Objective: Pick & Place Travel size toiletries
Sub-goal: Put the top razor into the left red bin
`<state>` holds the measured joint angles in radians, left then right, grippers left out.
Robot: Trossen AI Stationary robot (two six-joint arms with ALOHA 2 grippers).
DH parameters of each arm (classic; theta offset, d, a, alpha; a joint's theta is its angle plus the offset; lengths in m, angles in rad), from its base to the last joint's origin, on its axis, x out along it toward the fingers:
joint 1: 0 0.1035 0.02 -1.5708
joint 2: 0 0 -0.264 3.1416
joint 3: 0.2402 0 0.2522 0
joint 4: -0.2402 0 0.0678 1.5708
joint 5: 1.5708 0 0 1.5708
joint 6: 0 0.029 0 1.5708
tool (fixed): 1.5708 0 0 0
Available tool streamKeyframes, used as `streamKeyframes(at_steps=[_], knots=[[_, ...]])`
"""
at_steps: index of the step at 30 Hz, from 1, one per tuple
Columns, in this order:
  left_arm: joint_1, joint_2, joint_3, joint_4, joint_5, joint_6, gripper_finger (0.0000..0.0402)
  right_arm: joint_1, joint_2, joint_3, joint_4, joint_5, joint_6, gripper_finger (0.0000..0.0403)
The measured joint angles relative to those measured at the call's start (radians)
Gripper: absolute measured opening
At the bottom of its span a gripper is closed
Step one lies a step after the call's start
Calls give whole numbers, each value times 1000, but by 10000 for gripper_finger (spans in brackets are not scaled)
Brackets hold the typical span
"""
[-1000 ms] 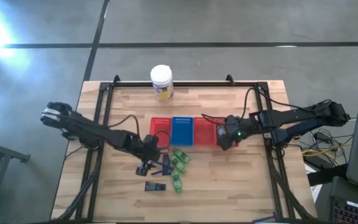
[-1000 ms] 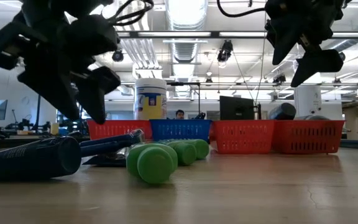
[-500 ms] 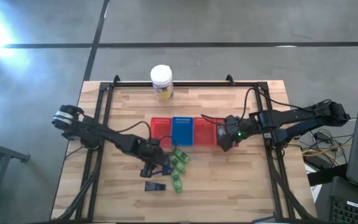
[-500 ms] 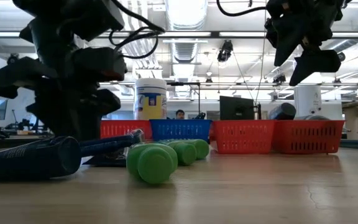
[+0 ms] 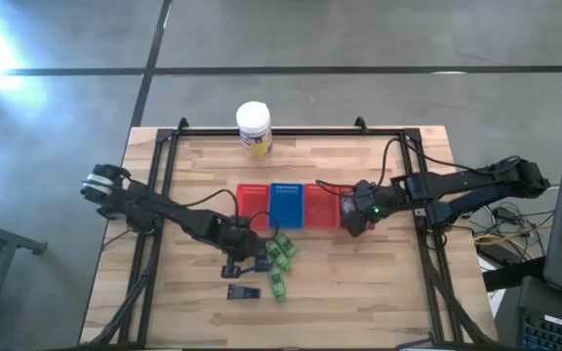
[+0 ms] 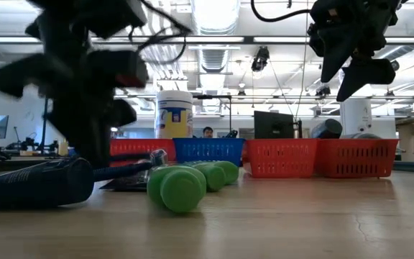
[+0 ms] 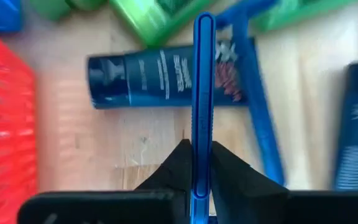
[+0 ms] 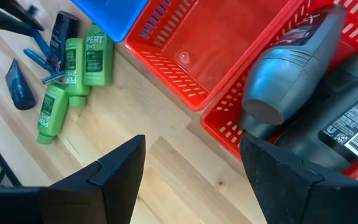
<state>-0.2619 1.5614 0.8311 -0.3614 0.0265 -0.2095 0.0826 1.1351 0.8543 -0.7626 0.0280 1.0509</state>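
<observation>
My left gripper (image 5: 234, 259) is low over the pile of toiletries at mid-table, shut on a thin blue stick (image 7: 202, 81). Beside it lie green bottles (image 5: 279, 255), a dark navy tube (image 7: 160, 78) and a second blue stick (image 7: 260, 112), all flat on the wood. Another navy tube (image 5: 243, 292) lies nearer the front edge. My right gripper (image 8: 191, 174) hangs open above the rightmost red tray (image 8: 229, 124), which holds grey bottles (image 8: 291, 74). Nothing is between its fingers. My left gripper pinches the thin blue stick near one end (image 7: 200, 163) between its two fingers (image 7: 174, 165). The stick runs on ahead of the fingers, along them, over the navy tube. I cannot tell whether it is clear of the table.
Red (image 5: 253, 205), blue (image 5: 285, 205) and red (image 5: 318, 205) mesh trays stand in a row at mid-table. A large white jar (image 5: 254, 130) stands at the far edge. Bare wood lies toward the near edge, right of the pile.
My left gripper has come down onto the pile and shut on the thin blue stick. My right gripper has stayed above the red tray.
</observation>
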Motion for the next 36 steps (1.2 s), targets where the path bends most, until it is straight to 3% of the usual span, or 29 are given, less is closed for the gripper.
streamKeyframes(at_steps=[3,6,10,15,23,29,36], knots=[[0,-57,43,-75,-11,-67,36,0,0,0,0,2,-8,256],[7,-134,70,-106,-89,-182,36,0,0,0,0,16,-12,262],[92,-221,56,-121,-266,-517,36,0,0,0,1,62,-11,272],[228,-264,16,-106,-282,-927,36,0,0,0,1,111,-10,283],[294,-176,11,-52,-283,-996,40,0,0,0,-1,157,-17,290],[306,-109,10,-52,-283,-1005,47,0,0,0,-1,159,-27,271],[306,-105,10,-59,-283,-1053,114,0,0,0,-5,159,-33,248]])
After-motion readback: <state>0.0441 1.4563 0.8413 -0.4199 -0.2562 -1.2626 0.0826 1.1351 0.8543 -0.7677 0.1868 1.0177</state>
